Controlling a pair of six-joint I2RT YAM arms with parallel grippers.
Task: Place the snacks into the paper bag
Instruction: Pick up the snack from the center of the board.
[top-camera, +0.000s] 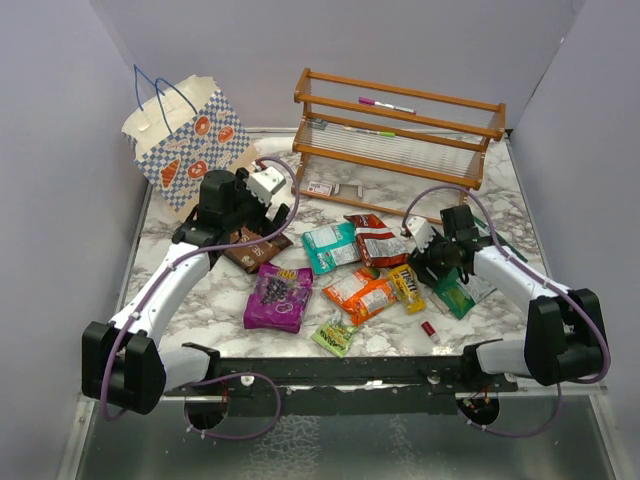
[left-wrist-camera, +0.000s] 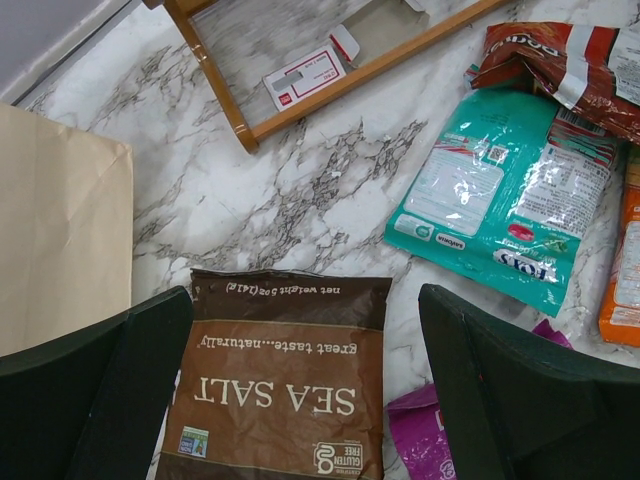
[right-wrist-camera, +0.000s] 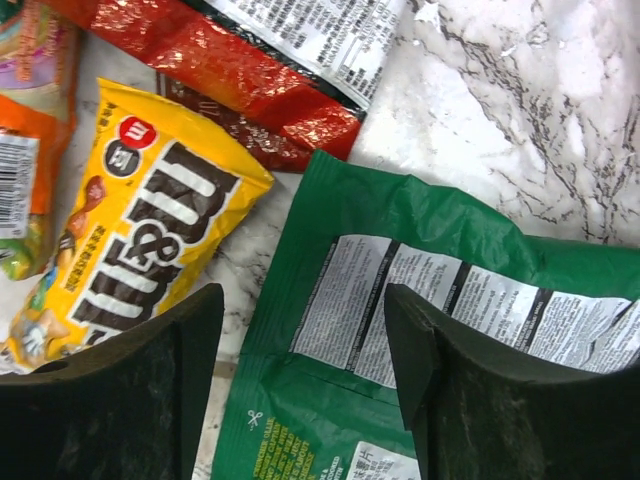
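Observation:
The checked paper bag (top-camera: 185, 140) stands at the back left, and its cream side shows in the left wrist view (left-wrist-camera: 60, 230). My left gripper (top-camera: 243, 222) (left-wrist-camera: 305, 395) is open and straddles the brown packet (top-camera: 255, 247) (left-wrist-camera: 280, 380) from above. My right gripper (top-camera: 438, 268) (right-wrist-camera: 300, 390) is open over the large green multipack (top-camera: 460, 292) (right-wrist-camera: 400, 250). Between the two grippers lie the purple (top-camera: 279, 297), teal (top-camera: 331, 247), red (top-camera: 378, 240), orange (top-camera: 360, 293), yellow (top-camera: 406, 288) and small light-green (top-camera: 335, 334) packets.
A wooden rack (top-camera: 400, 125) stands at the back with a marker on top. A small white box (top-camera: 320, 188) lies under the rack. A tiny red cylinder (top-camera: 428, 328) lies near the front edge. Grey walls close in both sides.

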